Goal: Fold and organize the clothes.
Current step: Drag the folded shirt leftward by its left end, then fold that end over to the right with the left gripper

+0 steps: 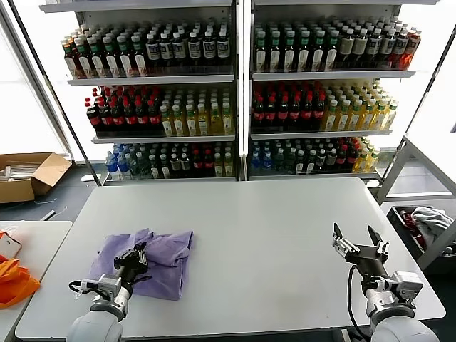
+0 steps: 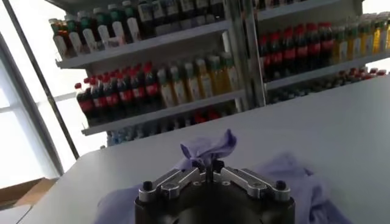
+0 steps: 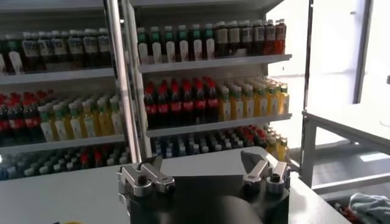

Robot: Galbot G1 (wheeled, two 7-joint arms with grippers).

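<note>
With left gripper [image 1: 137, 253] fingers pinched on T-shirt [image 1: 167, 263], lower left; right gripper [image 1: 358, 239] wide, probably idle, well apart.

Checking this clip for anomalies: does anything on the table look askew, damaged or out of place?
Nothing damaged or spilled. The lavender T-shirt lies rumpled and unevenly folded near the table's left front, with a tuft of fabric pinched up by the shut left gripper. The right gripper hovers open over the table's right front, holding nothing.
</note>
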